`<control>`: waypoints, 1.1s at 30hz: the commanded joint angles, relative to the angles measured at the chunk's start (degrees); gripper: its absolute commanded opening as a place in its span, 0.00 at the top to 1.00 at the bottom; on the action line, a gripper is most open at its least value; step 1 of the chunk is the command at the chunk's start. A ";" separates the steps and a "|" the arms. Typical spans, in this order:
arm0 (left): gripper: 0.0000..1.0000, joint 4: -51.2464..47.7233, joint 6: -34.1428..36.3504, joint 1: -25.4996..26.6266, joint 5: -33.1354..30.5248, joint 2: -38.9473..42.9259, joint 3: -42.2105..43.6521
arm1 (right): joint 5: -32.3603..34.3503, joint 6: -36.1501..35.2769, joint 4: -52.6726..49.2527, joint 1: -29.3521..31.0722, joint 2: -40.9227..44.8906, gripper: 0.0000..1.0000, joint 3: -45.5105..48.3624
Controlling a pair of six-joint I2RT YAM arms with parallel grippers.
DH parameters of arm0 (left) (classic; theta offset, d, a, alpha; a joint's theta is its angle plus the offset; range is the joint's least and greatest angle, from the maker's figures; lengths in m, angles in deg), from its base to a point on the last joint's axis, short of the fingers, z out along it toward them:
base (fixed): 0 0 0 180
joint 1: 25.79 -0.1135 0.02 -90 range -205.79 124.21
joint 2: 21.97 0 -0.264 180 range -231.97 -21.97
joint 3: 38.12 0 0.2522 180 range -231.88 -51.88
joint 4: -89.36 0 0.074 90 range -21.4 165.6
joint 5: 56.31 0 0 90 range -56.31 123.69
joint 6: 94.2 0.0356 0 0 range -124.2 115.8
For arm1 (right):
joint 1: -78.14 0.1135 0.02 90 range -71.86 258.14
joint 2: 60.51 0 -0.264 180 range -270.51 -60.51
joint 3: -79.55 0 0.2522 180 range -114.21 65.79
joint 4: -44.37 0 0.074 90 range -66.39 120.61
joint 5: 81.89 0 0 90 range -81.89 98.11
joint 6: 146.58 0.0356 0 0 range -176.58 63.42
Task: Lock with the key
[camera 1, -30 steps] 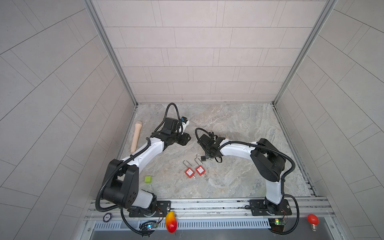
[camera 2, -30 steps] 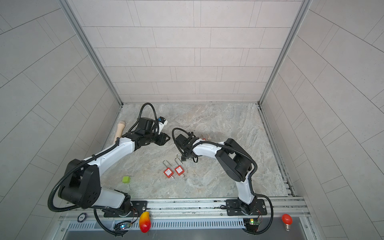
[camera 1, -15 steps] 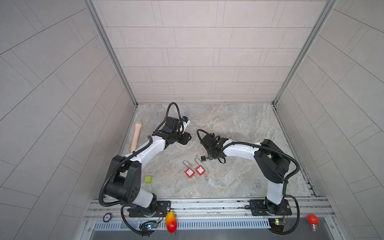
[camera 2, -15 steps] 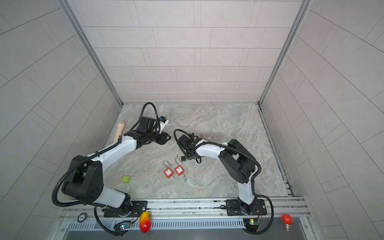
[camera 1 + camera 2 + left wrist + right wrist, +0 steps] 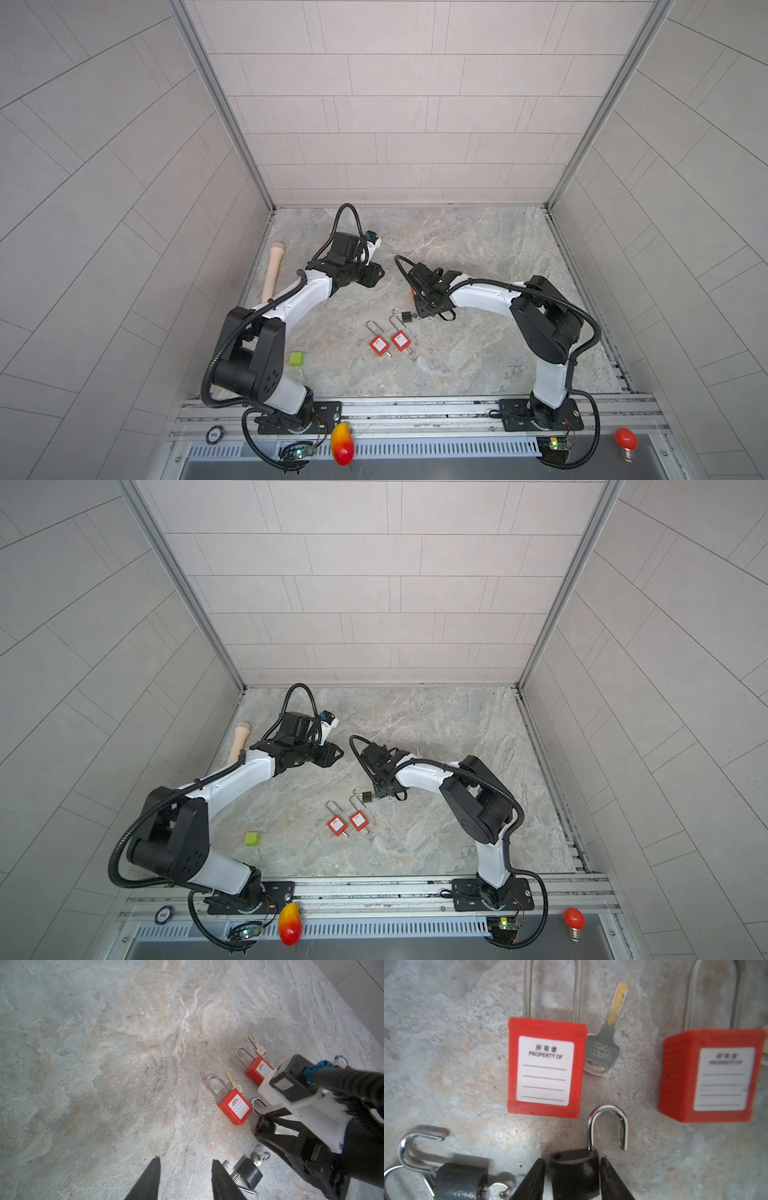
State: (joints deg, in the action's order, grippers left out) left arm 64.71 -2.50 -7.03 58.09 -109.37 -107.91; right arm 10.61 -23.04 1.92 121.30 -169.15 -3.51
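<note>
Black padlock (image 5: 574,1169), chrome U-shackle (image 5: 607,1108), between tapered fingers (image 5: 533,1180) of right hand (image 5: 572,1160)

Tabletop (image 5: 478,257): bare stone across the right half and the far strip under the back wall in both top views, so there is wide passage there. Centre is crowded: left red padlock (image 5: 378,345) and right red padlock (image 5: 401,341) lie side by side, and the black padlock (image 5: 407,318) sits just above them with the right end effector (image 5: 420,312) straddling its body, leaving narrow gaps only. Left edge: wooden stick (image 5: 272,272) lies along the wall, green cube (image 5: 296,358) sits lower left beside the left arm, and the left end effector (image 5: 374,275), jaws apart, hangs over bare stone upper centre.
</note>
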 commanded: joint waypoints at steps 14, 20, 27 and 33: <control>0.54 1.89 0.49 0.02 1.62 -1.72 -2.72 | -3.26 -2.72 -4.17 0.12 -0.47 0.62 3.94; 0.54 2.28 0.68 0.05 2.14 -2.07 -2.97 | -2.88 -2.99 -5.85 -0.44 -1.13 0.56 3.78; 0.54 2.41 0.67 0.07 2.23 -1.73 -2.78 | -4.29 -4.46 -6.71 -0.43 -1.98 0.62 2.53; 0.54 2.70 1.30 0.04 3.64 -1.90 -2.70 | -2.67 -10.03 -7.77 -0.35 2.08 0.71 1.90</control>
State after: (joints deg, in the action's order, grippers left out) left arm 65.97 -2.15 -7.03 60.04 -110.79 -109.00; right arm 8.12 -28.79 0.76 120.84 -168.05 -2.57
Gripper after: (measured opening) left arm 0.455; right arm 0.346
